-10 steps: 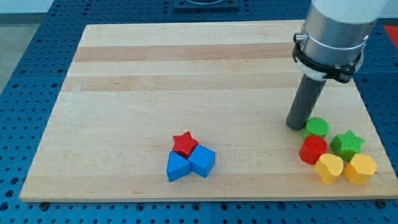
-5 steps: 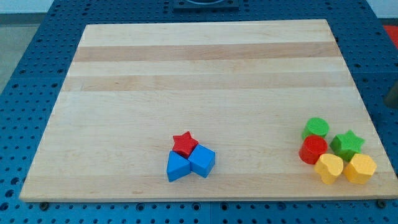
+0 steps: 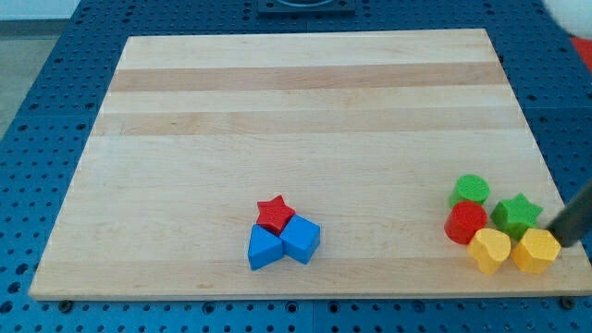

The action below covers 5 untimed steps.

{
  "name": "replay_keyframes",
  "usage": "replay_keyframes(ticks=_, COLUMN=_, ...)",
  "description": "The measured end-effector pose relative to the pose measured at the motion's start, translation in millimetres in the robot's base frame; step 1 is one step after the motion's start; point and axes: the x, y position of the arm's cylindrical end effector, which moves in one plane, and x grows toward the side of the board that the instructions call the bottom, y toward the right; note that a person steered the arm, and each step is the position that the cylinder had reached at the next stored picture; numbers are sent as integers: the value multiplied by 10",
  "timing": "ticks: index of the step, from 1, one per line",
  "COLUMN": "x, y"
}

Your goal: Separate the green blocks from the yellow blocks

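A green round block (image 3: pixel 471 191) and a green star block (image 3: pixel 517 214) sit at the board's lower right. Two yellow blocks lie just below them: a heart-like one (image 3: pixel 489 250) and a hexagonal one (image 3: pixel 536 250). A red round block (image 3: pixel 465 223) sits among them, touching the green round block and the yellow heart-like one. My rod comes in blurred at the view's right edge. My tip (image 3: pixel 557 242) is just right of the yellow hexagonal block and the green star.
A red star (image 3: pixel 275 213) and two blue blocks (image 3: pixel 265 248) (image 3: pixel 301 239) cluster at the board's lower middle. The wooden board (image 3: pixel 305 111) lies on a blue perforated table. The board's right edge runs close to the cluster.
The rod stood left of the green round block, then left the view. Now it has come back in at the right edge beside the yellow hexagonal block. No block has moved.
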Motion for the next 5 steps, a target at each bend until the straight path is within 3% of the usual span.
replay_keyframes(ticks=2, x=-319, y=-980)
replay_keyframes(ticks=3, x=-443, y=-1129)
replay_keyframes(ticks=5, x=-211, y=-434)
